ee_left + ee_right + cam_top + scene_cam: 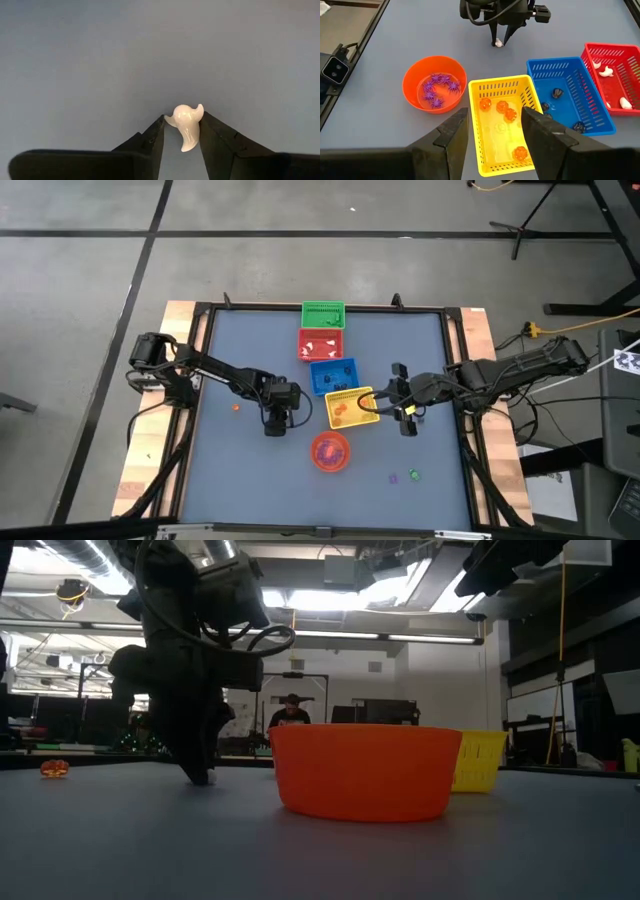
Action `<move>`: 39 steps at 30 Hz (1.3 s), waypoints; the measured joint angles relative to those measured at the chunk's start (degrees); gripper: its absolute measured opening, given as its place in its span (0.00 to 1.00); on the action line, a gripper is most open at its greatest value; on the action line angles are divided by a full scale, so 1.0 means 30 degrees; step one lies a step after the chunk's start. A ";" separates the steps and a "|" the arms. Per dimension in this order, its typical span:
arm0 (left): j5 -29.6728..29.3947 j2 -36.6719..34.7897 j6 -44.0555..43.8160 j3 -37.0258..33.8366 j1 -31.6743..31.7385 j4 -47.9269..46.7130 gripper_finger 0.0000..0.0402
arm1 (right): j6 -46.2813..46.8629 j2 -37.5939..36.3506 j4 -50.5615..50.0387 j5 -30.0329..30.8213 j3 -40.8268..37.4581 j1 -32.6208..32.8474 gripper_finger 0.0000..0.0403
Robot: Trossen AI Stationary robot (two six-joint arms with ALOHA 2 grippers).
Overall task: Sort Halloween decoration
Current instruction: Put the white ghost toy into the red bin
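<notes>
Four square plastic baskets in a run on a grey-blue table [240, 470]: green basket [323, 313] farthest back, then red basket [322, 343], blue basket [333, 375], yellow basket [351, 408] nearest the front. Just in front of the yellow one, a round red-orange plastic bowl [331, 451] with small purple spider trinkets [438, 90] inside.

Left of the bowl, the dark left arm bent low, left gripper [182, 135] down at the tabletop. Between its two dark fingers [150, 141], a tiny white ghost trinket [185, 122] lying on the table. One finger pressed against the ghost's side, the other close at its opposite edge, with a thin strip of table showing beside the ghost's tail; jaws narrow around it, full clamp not clear. Seen from table height, fingertips touching the surface with a speck of white at their foot.

Right gripper [495, 137] hovering over the yellow basket, jaws part open, nothing between them. Orange pumpkin trinkets [502, 107] under it in the yellow basket, dark trinkets [557, 93] in the blue, white ghost trinkets [606, 71] in the red.

Loose on the table: one small orange pumpkin [236, 407] well left of the left gripper, a green trinket [414, 474] and a purple trinket [393, 477] side by side near the front right.
</notes>
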 joint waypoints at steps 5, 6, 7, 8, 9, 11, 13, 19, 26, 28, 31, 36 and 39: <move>-0.0002 0.0000 0.0000 -0.0015 0.0000 0.0071 0.24 | 0.0000 0.0000 0.0000 0.0000 0.0000 0.0000 0.45; -0.0007 0.0000 0.0000 -0.0015 0.0000 0.0111 0.24 | 0.0000 0.0000 0.0000 0.0000 0.0000 0.0000 0.45; -0.0004 -0.0003 0.0000 -0.0015 0.0000 0.0174 0.24 | 0.0000 0.0000 0.0000 0.0000 0.0000 0.0000 0.45; -0.0002 -0.0027 -0.0003 -0.0022 0.0000 0.0230 0.24 | 0.0000 0.0000 0.0000 0.0000 0.0000 0.0000 0.45; -0.0002 -0.0036 0.0000 -0.0029 0.0000 0.0285 0.24 | -0.0007 0.0000 -0.0003 0.0000 0.0000 0.0000 0.45; -0.0002 -0.0061 0.0000 -0.0029 0.0000 0.0379 0.24 | -0.0007 0.0000 -0.0006 0.0000 0.0000 0.0000 0.45; -0.0002 -0.0102 0.0000 0.0024 0.0000 0.0397 0.24 | -0.0007 0.0000 -0.0007 0.0000 0.0000 -0.0007 0.45; -0.0348 -0.0051 -0.0006 0.0366 0.0015 0.0699 0.24 | -0.0007 0.0000 -0.0007 0.0000 0.0000 -0.0007 0.45; -0.0185 -0.0066 0.0000 0.0383 0.0007 0.0984 0.24 | -0.0007 0.0000 -0.0007 0.0000 0.0000 -0.0007 0.45; -0.0184 -0.0073 -0.0003 0.0396 0.0015 0.1020 0.24 | -0.0007 0.0000 -0.0007 0.0000 0.0000 -0.0007 0.45; -0.0148 -0.0080 -0.0006 0.0401 0.0044 0.1011 0.24 | -0.0007 0.0000 -0.0007 -0.0006 0.0000 -0.0007 0.45; -0.0097 -0.0087 -0.0006 0.0401 0.0051 0.0986 0.20 | -0.0007 0.0000 -0.0007 -0.0004 0.0000 -0.0007 0.45; -0.0097 -0.0105 -0.0003 0.0403 0.0051 0.0984 0.18 | -0.0012 0.0000 -0.0007 -0.0007 0.0000 -0.0007 0.45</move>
